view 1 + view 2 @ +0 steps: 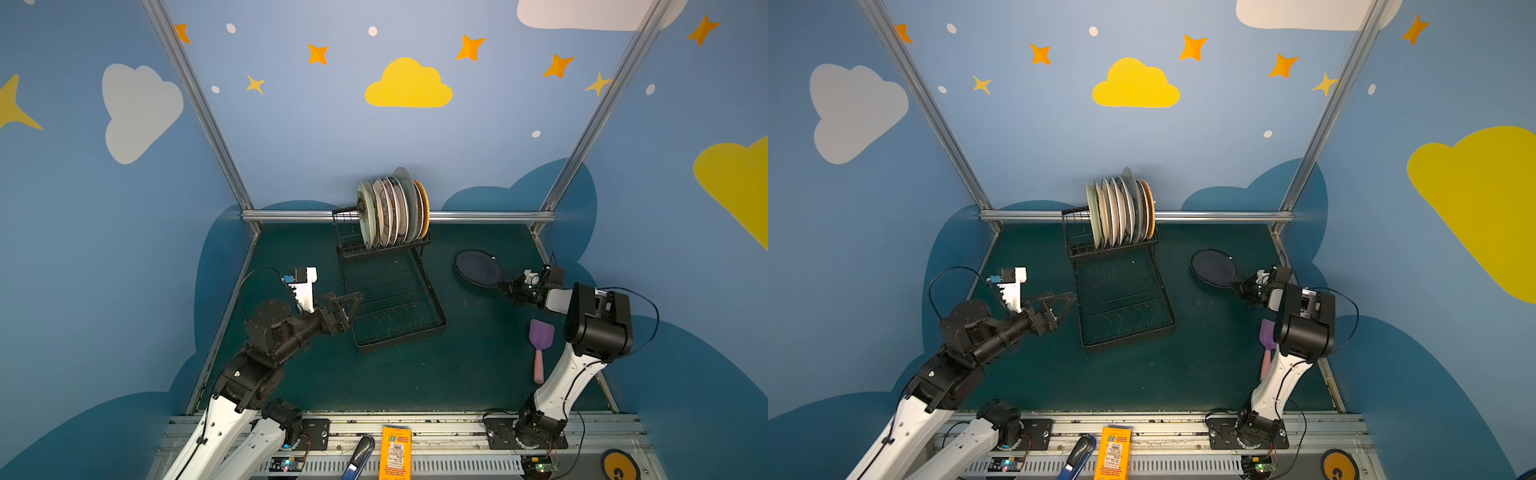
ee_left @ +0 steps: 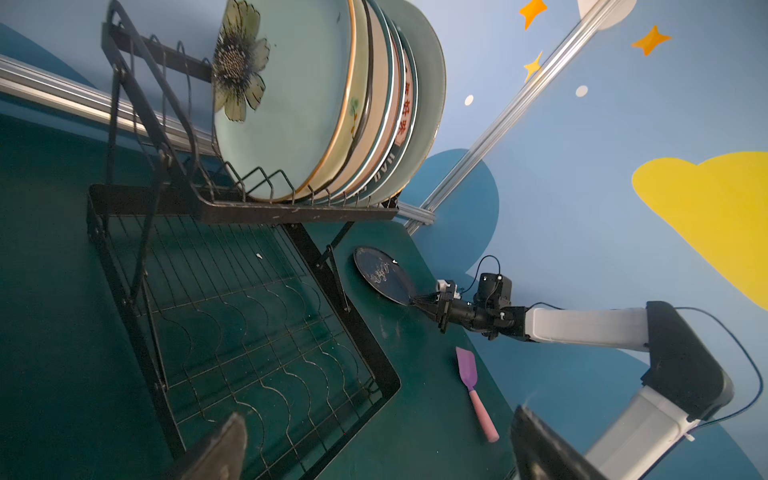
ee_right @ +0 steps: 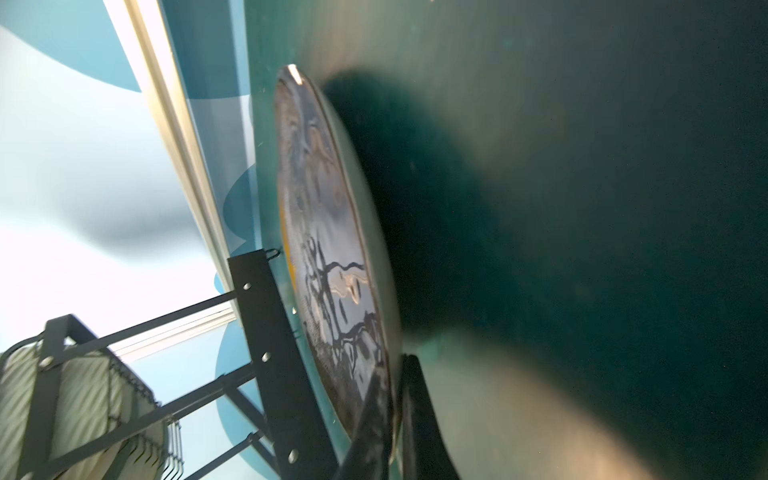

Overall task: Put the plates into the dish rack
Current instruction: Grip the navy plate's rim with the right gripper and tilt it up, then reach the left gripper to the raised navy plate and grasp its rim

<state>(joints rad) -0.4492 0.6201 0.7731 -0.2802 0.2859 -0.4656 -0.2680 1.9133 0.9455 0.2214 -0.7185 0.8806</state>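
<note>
The black wire dish rack (image 1: 436,309) (image 1: 1168,318) stands mid-table, with several plates (image 1: 392,212) (image 1: 1121,212) (image 2: 291,104) upright in its raised back section. A dark navy plate (image 1: 478,268) (image 1: 1213,268) (image 2: 382,274) (image 3: 324,216) sits on the mat right of the rack. My right gripper (image 1: 500,286) (image 1: 1236,284) (image 3: 392,395) is shut on its near rim; that side looks tilted up, with a shadow beneath. My left gripper (image 1: 349,303) (image 1: 1065,301) (image 2: 378,432) hangs open and empty at the left edge of the rack's flat tray (image 2: 357,316).
A purple spatula with a pink handle (image 1: 540,349) (image 2: 473,386) lies on the mat beside my right arm. An aluminium rail (image 1: 490,216) bounds the back of the table. An orange box (image 1: 395,457) rests on the front rail.
</note>
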